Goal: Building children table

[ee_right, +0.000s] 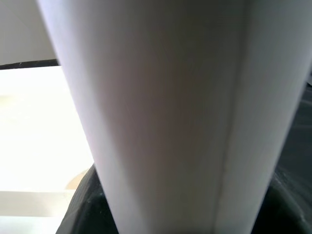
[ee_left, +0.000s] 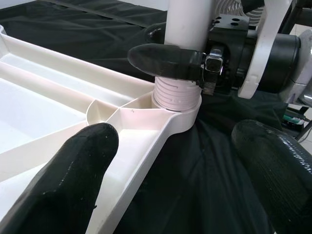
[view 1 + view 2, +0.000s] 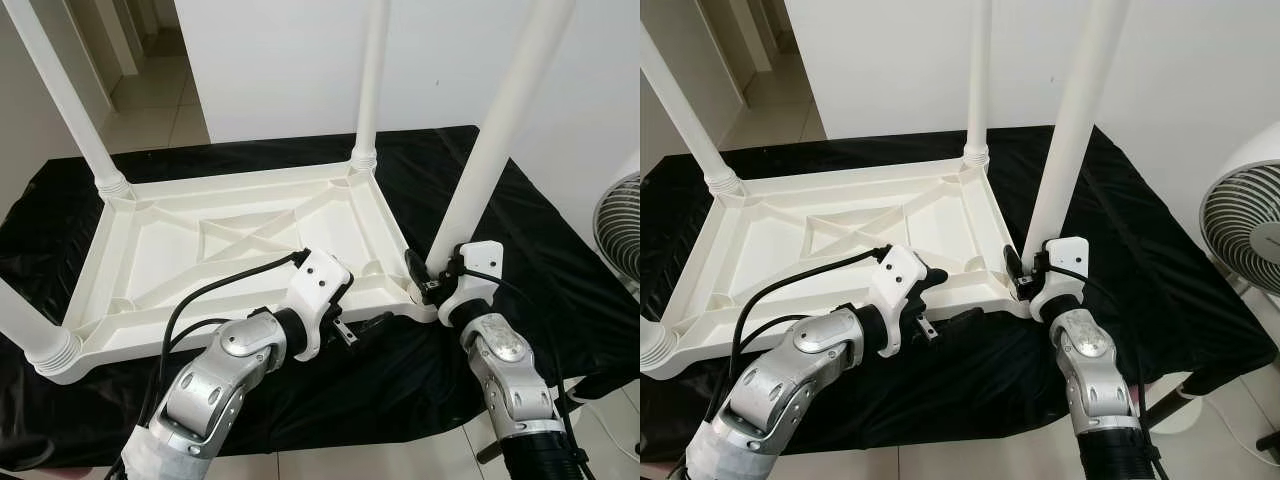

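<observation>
one table leg (image 3: pixel 480 150) clamped low by right gripper (image 3: pixel 432 275); left gripper (image 3: pixel 362 328) beside

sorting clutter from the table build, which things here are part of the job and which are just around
Part of the job:
upturned white tabletop
near-right leg, gripped at its base by the right gripper
other three legs
left gripper, open beside the tabletop's rim

Just around:
black cloth
fan

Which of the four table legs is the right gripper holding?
The near-right leg; the right gripper clamps it just above its socket. The other three stand untouched.
</observation>
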